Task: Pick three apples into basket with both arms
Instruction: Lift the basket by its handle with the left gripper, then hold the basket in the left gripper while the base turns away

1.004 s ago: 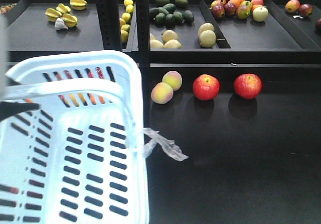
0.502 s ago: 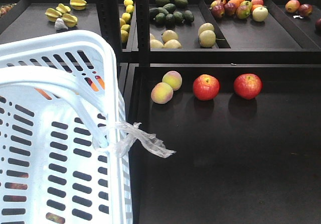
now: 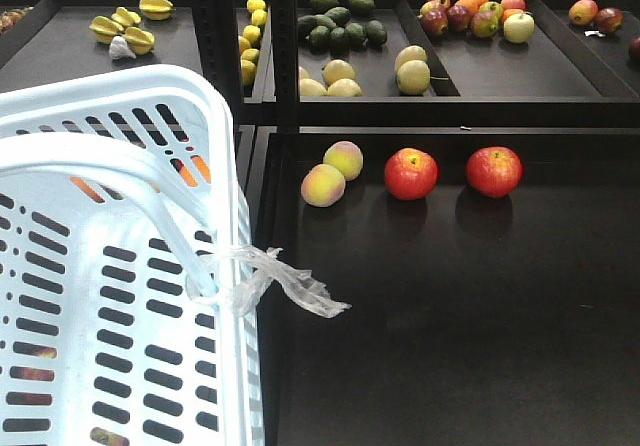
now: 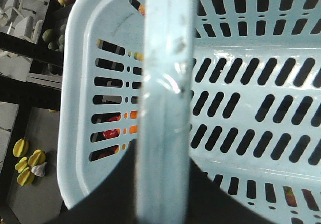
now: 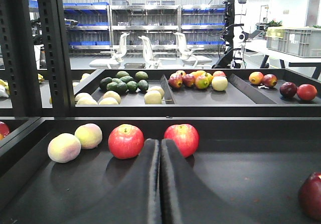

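Little moved since a second ago: the basket has stayed in place in the front view, with part of it cut off by the left edge. The film scrap stayed in place with it. The fruit lies where it did.
Front view, basket: pale blue-white plastic with rows of dark slots, filling the lower left. Its hoop handle crosses it, and the clear film hangs from the handle's right end.
Front view, apples: two, bright red and yellowish at the stem. The other apple sits apart to its right. Both rest on the black lower shelf, outside the basket.
Front view, peaches: two, pink-yellow, just left of the apples.
Left wrist view, left end effector: dark fingers flank the pale handle on both sides, pinching it above the slotted basket wall.
Right wrist view, right end effector: two black fingers pressed together along a thin seam, low over the lower shelf. They aim between the two apples.
Right wrist view, dark red fruit: cut off by the right edge.
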### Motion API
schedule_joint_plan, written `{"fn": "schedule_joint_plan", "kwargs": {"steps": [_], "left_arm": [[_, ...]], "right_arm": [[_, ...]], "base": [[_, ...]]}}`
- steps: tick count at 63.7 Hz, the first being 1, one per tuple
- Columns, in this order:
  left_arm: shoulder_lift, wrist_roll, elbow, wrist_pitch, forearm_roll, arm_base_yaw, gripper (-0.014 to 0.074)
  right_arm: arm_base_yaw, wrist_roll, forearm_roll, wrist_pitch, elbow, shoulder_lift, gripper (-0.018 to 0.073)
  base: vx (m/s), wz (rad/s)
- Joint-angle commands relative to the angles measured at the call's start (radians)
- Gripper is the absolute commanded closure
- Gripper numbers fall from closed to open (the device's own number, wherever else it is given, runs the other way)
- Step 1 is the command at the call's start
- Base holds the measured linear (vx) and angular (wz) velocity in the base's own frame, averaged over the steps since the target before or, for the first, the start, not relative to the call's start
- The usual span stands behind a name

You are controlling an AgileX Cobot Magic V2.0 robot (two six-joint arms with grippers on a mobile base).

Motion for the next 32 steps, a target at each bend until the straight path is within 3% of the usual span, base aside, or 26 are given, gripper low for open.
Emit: {"fn": "schedule_joint_plan", "kwargs": {"steps": [1,32], "left_arm": [[-0.008,-0.014,-0.032,-0.084,0.005,-0.007,0.0603],[-0.008,-0.014,-0.032,-0.084,0.005,-0.007,0.0603]], "right_arm": [[-0.001,-0.009,-0.003,-0.074,0.013,-0.010,0.0568],[-0.001,-0.009,-0.003,-0.071,0.013,-0.010,0.0568]], "base": [[0.00,0.00],[0.00,0.00]]}}
